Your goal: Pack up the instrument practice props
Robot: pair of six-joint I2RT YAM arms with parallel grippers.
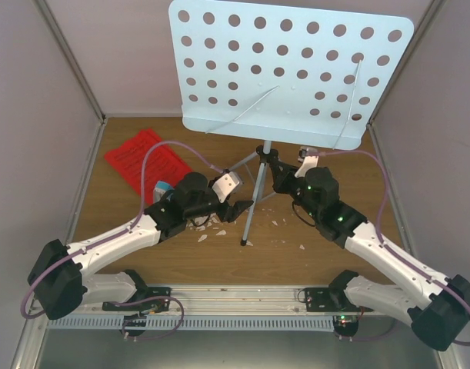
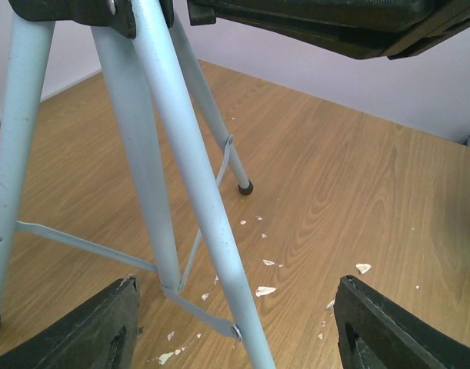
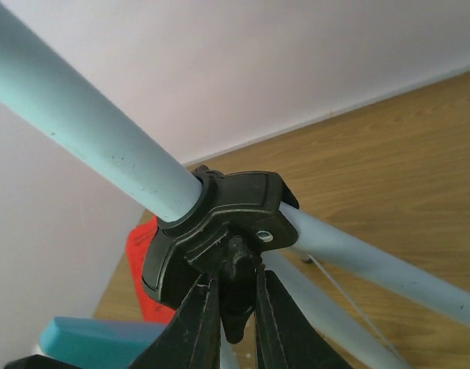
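The pale-blue music stand [image 1: 288,69] stands upright at mid-table, its hole-punched plate high at the back and its tripod legs [image 1: 250,204] spread below. My right gripper [image 3: 236,307] is shut on the black knob under the stand's leg hub [image 3: 219,215]. High up by the front leg [image 2: 219,254], just below the hub, my left gripper [image 2: 235,330] is open; the leg passes between its fingers [image 2: 88,330] without touching them. Red sheet-music pages [image 1: 146,160] lie flat at the back left, and a small blue box [image 1: 164,187] sits just beside my left arm. The clear triangular piece is out of view.
Small white scraps [image 1: 211,231] lie scattered on the wooden table [image 1: 335,254] around the stand's feet. Grey walls [image 1: 35,115] close in both sides and the back. A metal rail [image 1: 242,296] runs along the near edge between the arm bases.
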